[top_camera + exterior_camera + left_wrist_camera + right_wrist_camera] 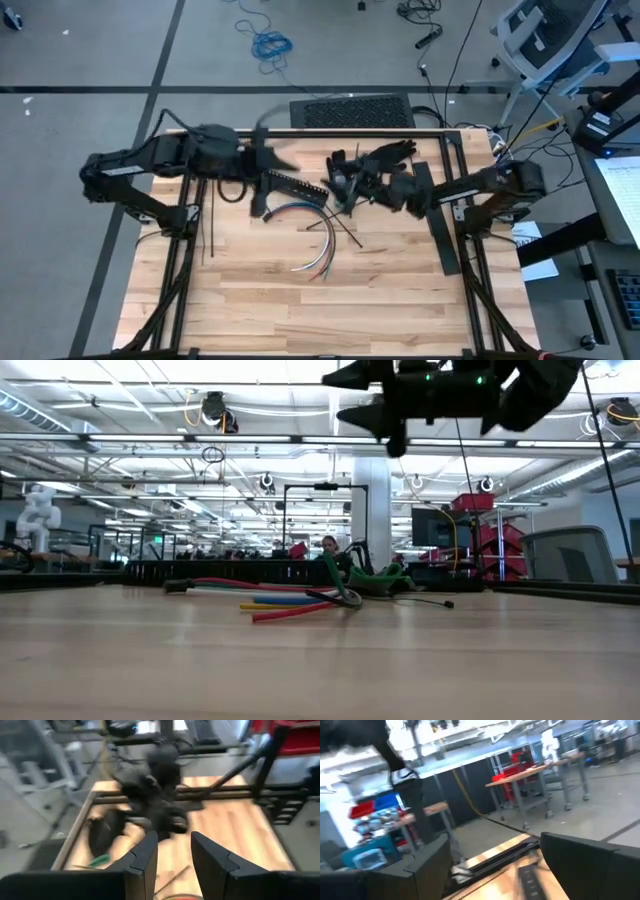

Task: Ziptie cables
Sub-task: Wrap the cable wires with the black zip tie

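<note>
Both arms are dark, nearly black, built of jointed tubular links. The left gripper [174, 865] has two flat, angular black fingers [145, 860]; green lights, possibly indicators, glow on one wrist.

A: What surrounds the bench [270, 300]?

B: A grey floor [80, 45] crossed by dark seams, with a blue cable coil [270, 44] lying loose on it and a grey office chair [545, 40] off at one corner.

A: And farther back?

B: A wide workshop hall under long ceiling lights [150, 370], with a white column [372, 500] and black frames in rows. Red bins [478, 502] sit on a rack, and a white humanoid figure [38, 515] stands at the far side (small and distant). A person [328, 546] sits behind the far benches. Blue bins [387, 802] are stacked by another work table [520, 777].
</note>
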You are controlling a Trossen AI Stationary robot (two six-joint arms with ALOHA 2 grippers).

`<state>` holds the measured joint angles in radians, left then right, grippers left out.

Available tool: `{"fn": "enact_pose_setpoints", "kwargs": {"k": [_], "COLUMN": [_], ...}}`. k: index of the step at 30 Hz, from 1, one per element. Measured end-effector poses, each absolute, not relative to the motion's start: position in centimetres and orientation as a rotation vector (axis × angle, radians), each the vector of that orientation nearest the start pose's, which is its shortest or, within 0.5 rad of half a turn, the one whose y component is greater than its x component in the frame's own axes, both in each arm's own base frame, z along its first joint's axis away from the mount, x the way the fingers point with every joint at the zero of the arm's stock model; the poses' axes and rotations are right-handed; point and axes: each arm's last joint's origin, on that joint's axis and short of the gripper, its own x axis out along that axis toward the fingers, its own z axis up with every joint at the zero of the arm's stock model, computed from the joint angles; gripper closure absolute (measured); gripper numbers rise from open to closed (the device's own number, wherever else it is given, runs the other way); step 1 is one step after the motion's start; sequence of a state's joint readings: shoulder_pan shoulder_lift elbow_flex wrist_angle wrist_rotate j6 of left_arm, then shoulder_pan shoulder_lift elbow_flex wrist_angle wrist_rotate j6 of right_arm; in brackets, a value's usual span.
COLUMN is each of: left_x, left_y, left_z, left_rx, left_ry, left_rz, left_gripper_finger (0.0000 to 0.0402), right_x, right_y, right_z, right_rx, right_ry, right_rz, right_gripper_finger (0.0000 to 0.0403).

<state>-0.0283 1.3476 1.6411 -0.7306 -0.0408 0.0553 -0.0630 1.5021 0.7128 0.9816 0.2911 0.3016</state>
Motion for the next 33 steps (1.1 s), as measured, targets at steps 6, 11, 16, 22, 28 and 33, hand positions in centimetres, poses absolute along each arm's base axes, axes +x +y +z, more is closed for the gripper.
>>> {"fn": "enact_pose_setpoints", "kwargs": {"k": [6,11,16,22,28,33], "left_x": [30.4,29.5,27.3,24.4,24.0,23.9], "left_y": [-1.1,-1.0,0.0,1.5,3.6,5.2], "left_z": [36.9,28.8,22.8,19.0,18.7,18.3], "left_rx": [-0.018,-0.073,-0.118,-0.141,-0.200,-0.300], "left_ry": [0.485,0.783,1.114,1.347,1.350,1.355], "left_rz": [-0.030,0.026,0.155,0.226,0.322,0.328], "left_gripper_finger": [0.0288,0.0288,0.0288,0.0288,0.0288,0.0288], "right_x": [27.5,24.3,21.9,21.0,21.3,21.4], "right_y": [-3.5,-3.2,-2.9,-2.5,-2.2,-2.2], "right_z": [29.2,31.7,32.1,31.6,31.4,31.3], "right_rx": [0.260,0.213,0.214,0.252,0.233,0.232], "right_ry": [-0.214,-0.196,-0.091,-0.005,0.017,0.023], "right_rz": [-0.356,-0.360,-0.371,-0.366,-0.350,-0.351], "right_gripper_finger": [0.0105,0.0105,0.0105,0.0105,0.0105,0.0105]}}
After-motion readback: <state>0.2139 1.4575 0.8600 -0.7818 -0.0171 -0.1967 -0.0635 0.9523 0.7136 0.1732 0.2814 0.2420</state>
